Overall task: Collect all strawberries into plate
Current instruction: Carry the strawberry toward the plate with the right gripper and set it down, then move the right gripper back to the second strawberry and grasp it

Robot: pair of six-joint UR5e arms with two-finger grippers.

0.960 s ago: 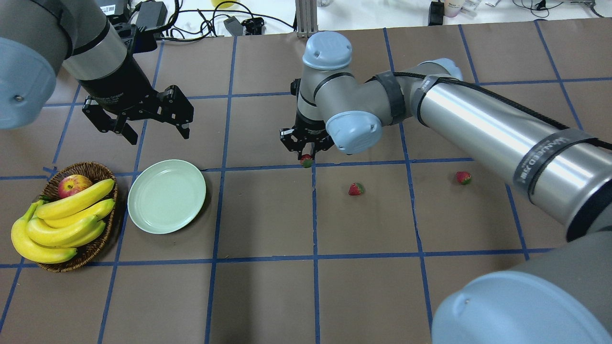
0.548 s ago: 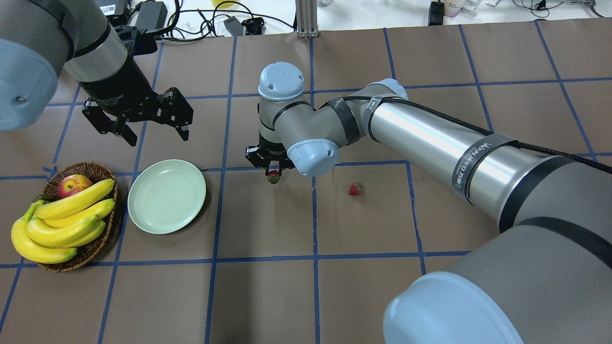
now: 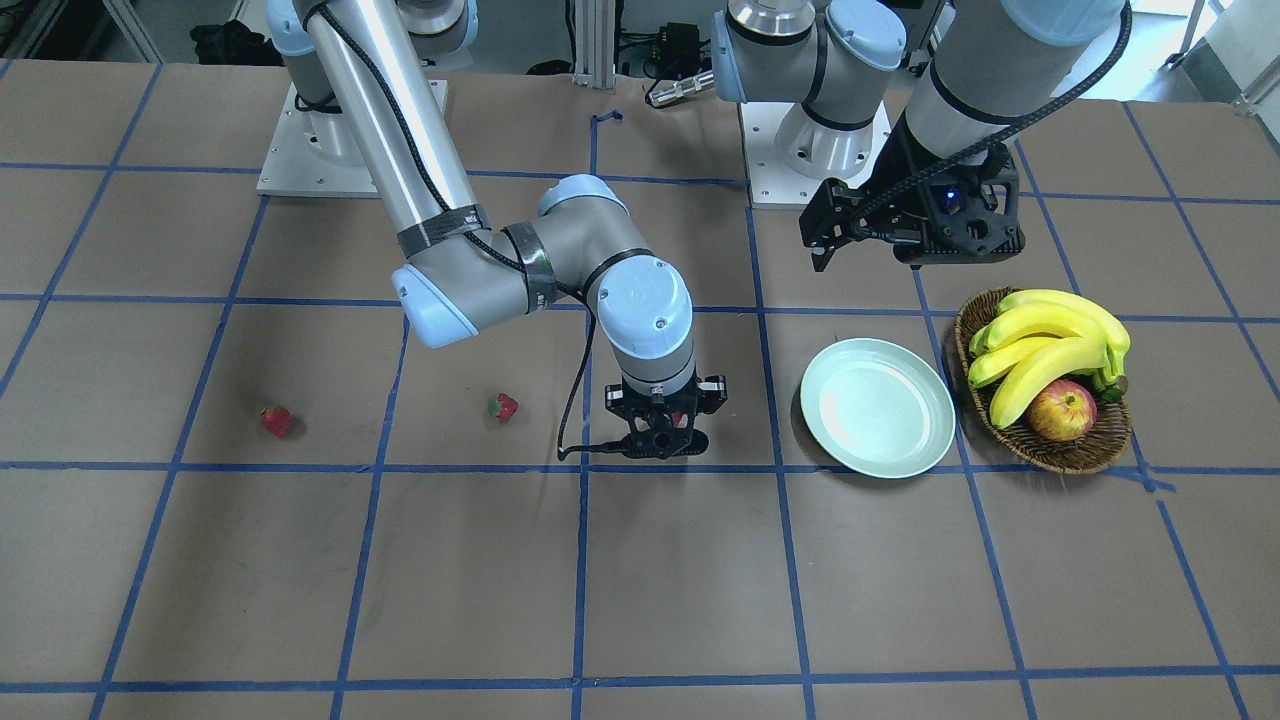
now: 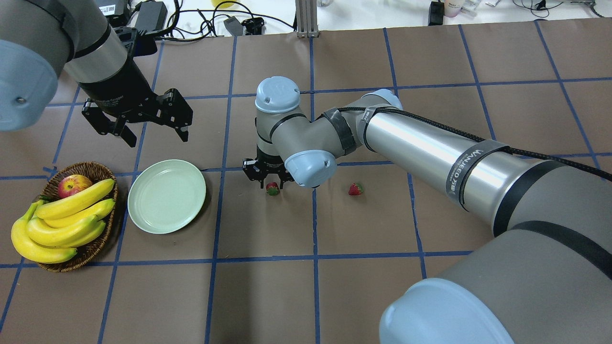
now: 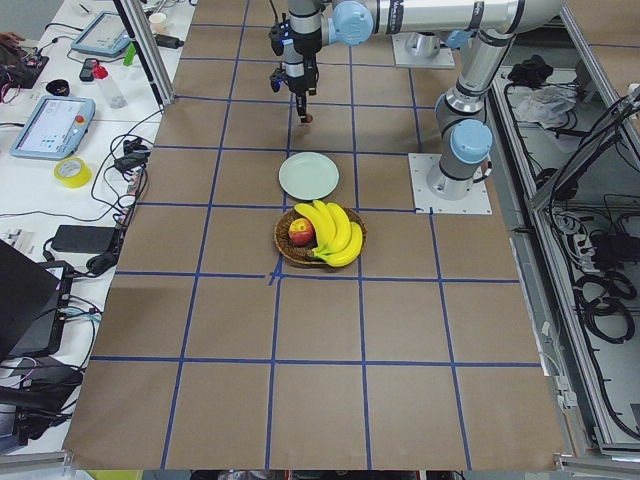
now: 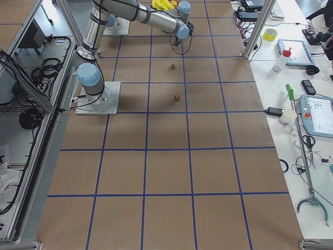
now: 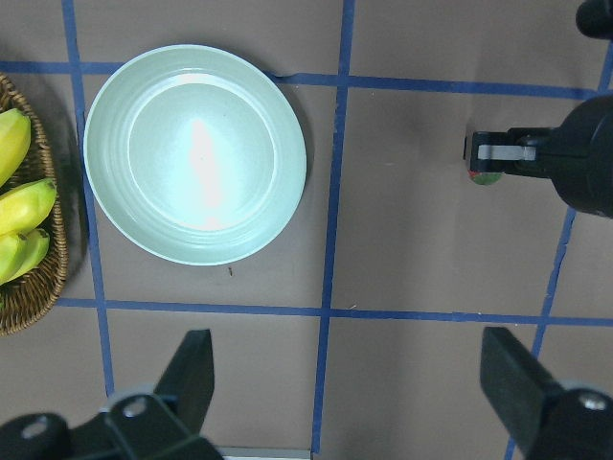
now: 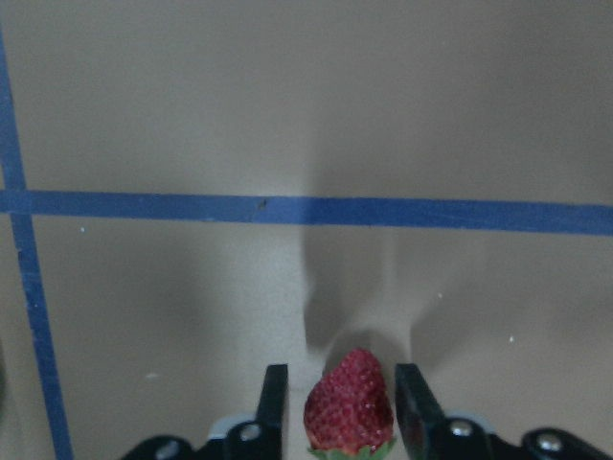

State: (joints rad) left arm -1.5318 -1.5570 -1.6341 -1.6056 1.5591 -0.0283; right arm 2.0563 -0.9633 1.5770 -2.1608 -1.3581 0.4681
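Observation:
My right gripper (image 4: 272,184) is opening around a strawberry (image 4: 273,189) on the table, to the right of the plate. The right wrist view shows this berry (image 8: 350,407) between the two fingers (image 8: 273,402). The pale mint plate (image 4: 166,197) is empty; it also shows in the front view (image 3: 877,407) and the left wrist view (image 7: 194,153). A second strawberry (image 4: 355,189) lies on the table further right. A third (image 3: 276,421) shows in the front view; my right arm hides it in the overhead view. My left gripper (image 4: 155,134) is open and empty, beyond the plate.
A brown wicker basket (image 4: 91,169) with bananas (image 4: 67,220) and an apple (image 4: 74,185) stands just left of the plate. Cables and devices lie past the table's far edge. Blue tape lines cross the brown table.
My right gripper has moved left and toward me with the strawberry in it, closer to the plate. Its arm now covers the third strawberry. The left gripper has not moved.

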